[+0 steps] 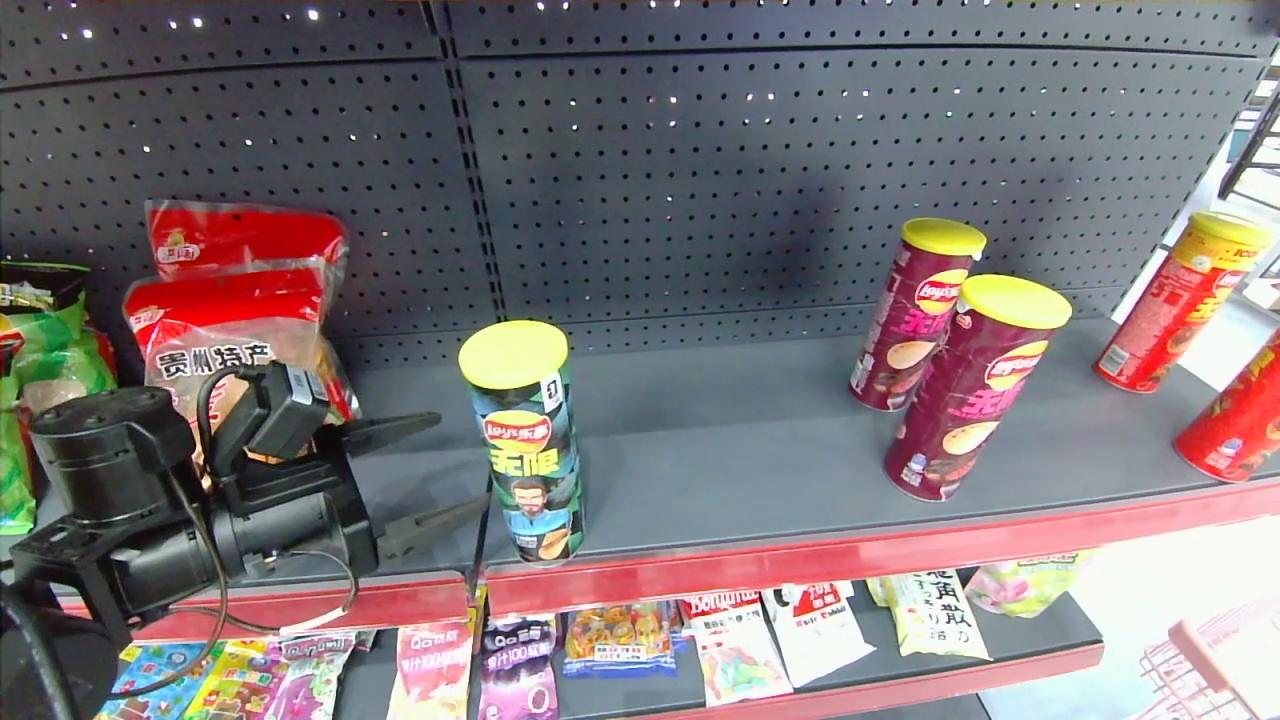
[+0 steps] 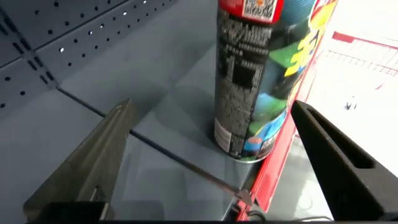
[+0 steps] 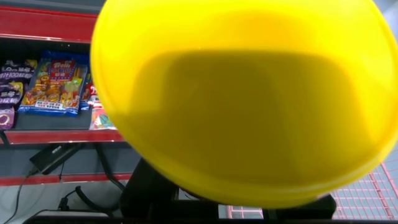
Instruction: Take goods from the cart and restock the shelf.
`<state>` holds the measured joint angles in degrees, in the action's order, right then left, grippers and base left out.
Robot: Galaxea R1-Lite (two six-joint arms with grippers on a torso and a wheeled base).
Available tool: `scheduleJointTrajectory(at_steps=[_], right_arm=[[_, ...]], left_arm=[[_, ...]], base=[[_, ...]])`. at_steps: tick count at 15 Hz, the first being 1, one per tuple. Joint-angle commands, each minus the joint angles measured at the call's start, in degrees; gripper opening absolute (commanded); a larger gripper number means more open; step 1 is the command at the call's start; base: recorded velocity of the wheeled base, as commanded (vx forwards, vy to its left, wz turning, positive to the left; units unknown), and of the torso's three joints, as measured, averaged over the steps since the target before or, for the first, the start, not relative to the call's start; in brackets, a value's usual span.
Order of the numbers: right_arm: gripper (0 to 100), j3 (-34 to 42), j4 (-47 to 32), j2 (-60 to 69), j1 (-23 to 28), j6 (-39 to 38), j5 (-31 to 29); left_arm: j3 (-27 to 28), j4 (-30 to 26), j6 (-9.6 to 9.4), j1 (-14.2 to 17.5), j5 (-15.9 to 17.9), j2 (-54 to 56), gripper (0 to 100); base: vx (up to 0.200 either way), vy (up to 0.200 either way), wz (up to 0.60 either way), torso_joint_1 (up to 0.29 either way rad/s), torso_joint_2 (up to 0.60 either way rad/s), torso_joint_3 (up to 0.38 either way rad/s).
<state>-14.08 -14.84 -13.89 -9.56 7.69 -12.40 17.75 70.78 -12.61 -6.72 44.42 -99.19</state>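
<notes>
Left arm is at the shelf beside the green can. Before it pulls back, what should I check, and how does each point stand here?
1. Left gripper open, jaws spread wider than the green can: ok.
2. Fingertips clear of the can: cannot tell; one tip looks very close to its side.
3. Can upright on the shelf: ok.
4. Can's base fully on the shelf: ok, though it stands right by the red front edge.
5. Free room for more stock between it and the purple cans: ok.
6. Next item in hand: cannot tell; a yellow lid lies close before the right wrist camera.
</notes>
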Motion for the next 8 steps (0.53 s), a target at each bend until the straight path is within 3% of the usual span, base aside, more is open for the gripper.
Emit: scheduleJointTrajectory(at_steps=[1,4,6,8], right_arm=[[0,-0.1,0.1,-0.3,0.0,0.0,0.0],[0,0.2,0.0,-0.3,0.0,0.0,0.0],[0,0.5,0.1,-0.3,0.0,0.0,0.1],[0,0.3,0.2,-1.0,-0.2,0.1,0.3]], left_arm=[[-1.1,0.7,0.04,0.7,0.2,0.1,100],[-2.4,2.7,0.12,3.1,0.2,0.1,100],[-4.4,5.7,0.48,6.3,-2.9,1.0,100],[-6.9,6.2,1.97,9.4,-8.5,3.5,100]], base=[[0.000,0.000,0.00,0.000,0.00,0.000],[0.000,0.000,0.00,0.000,0.00,0.000],[0.000,0.000,0.00,0.000,0.00,0.000],[0.000,0.000,0.00,0.000,0.00,0.000]])
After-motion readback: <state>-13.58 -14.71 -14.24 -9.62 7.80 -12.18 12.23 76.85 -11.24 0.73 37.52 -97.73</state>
